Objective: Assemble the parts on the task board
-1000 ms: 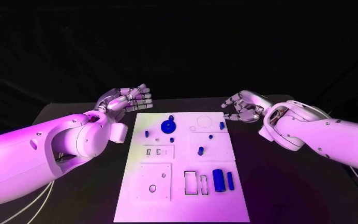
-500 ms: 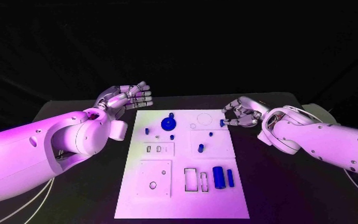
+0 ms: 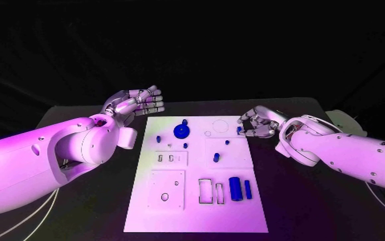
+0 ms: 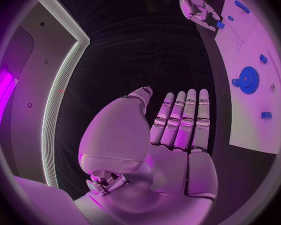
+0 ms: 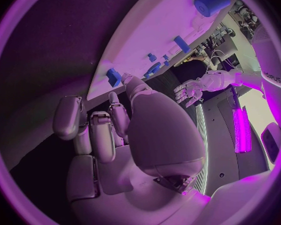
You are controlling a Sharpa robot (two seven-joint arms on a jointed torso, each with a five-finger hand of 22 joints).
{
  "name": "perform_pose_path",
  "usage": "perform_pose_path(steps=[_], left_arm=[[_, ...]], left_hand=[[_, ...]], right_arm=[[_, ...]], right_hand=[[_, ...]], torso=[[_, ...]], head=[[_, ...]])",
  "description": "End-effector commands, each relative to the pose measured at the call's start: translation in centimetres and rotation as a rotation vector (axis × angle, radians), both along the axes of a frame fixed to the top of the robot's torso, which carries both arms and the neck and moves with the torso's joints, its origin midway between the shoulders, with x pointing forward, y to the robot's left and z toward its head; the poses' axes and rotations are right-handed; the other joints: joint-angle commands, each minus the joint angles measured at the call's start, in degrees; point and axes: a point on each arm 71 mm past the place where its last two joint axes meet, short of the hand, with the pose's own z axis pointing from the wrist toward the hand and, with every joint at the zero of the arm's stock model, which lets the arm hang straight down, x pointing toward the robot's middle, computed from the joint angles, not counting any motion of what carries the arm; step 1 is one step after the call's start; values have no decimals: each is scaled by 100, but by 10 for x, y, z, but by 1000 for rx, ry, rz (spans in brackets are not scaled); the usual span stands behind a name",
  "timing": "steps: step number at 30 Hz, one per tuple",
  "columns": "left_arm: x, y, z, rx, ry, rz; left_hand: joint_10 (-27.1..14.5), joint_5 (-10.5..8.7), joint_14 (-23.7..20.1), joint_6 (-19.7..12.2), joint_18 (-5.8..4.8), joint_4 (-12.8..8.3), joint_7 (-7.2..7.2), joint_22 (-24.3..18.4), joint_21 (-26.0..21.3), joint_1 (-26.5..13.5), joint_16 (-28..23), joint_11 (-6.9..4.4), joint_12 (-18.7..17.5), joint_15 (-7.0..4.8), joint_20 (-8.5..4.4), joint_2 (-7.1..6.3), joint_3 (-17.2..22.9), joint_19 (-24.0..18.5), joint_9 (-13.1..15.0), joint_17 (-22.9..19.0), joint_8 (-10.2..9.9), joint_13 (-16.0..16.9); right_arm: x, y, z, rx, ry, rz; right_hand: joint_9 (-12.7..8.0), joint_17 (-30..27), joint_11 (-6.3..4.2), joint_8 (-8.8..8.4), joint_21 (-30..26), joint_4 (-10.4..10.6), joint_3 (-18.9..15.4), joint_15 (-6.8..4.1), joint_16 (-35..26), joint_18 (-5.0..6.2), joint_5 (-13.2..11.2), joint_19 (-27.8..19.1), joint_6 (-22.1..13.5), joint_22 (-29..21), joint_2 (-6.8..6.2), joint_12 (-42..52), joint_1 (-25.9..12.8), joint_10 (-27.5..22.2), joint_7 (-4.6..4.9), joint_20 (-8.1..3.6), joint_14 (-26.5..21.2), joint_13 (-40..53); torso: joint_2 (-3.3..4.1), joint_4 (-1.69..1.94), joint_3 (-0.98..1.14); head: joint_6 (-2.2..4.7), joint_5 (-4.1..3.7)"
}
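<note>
The white task board (image 3: 192,196) lies in the middle of the table. A blue gear (image 3: 181,131) stands in its far left part, also seen in the left wrist view (image 4: 247,79). A small blue piece (image 3: 239,130) sits at the board's far right edge. My right hand (image 3: 258,123) hovers just beside this piece (image 5: 113,76) with its fingers curled and apart; its thumb tip reaches close to the piece, and contact cannot be told. My left hand (image 3: 134,102) is raised off the board's far left corner, fingers straight, holding nothing.
Other small blue pieces (image 3: 216,156) dot the board's middle. A thick blue cylinder (image 3: 235,188) and a thin one (image 3: 248,189) lie near the front right, beside two rectangular slots (image 3: 206,190). Black table surrounds the board.
My right hand has moved in and down to the board's far right edge, next to the small blue piece. The left hand has stayed where it was.
</note>
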Motion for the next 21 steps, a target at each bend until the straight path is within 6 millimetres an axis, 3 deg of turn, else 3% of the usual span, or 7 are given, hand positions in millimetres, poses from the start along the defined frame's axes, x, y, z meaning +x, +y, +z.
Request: perform_pose_path(steps=[1,8,21], left_arm=[[-1,-2,1,-10,-3,-18],[-1,-1,1,-10,-3,-17],[-1,-1,1,-9,-1,-16]], left_hand=[[-36,-18,3,-35,34,-1,187,-8,-28,32,-33,-2,-6,33,-2,-4,-2,30,-4,-9,-26,-6],[-36,-18,3,-35,34,-1,187,-8,-28,32,-33,-2,-6,33,-2,-4,-2,30,-4,-9,-26,-6],[-41,-17,1,-38,34,-5,188,-11,-30,37,-38,-2,-4,34,-2,-6,-3,31,-3,-9,-24,-5]], right_arm=[[-1,2,-3,-12,18,13],[0,2,-5,-14,23,11],[0,5,-9,-26,33,14]], right_hand=[[5,954,-7,-13,32,-4,-38,47,25,-26,30,49,-45,19,4,38,-74,51,1,8,434,55],[37,1008,-13,64,88,-20,-42,45,51,-39,34,104,65,84,48,91,-78,104,-10,9,451,103],[124,1097,-113,293,186,-88,12,-33,90,-60,-11,197,378,206,156,193,-32,238,-127,-47,480,210]], torso=[[-3,-7,5],[0,-3,9],[-2,-6,14]], head=[[-16,18],[-20,19],[-21,24]])
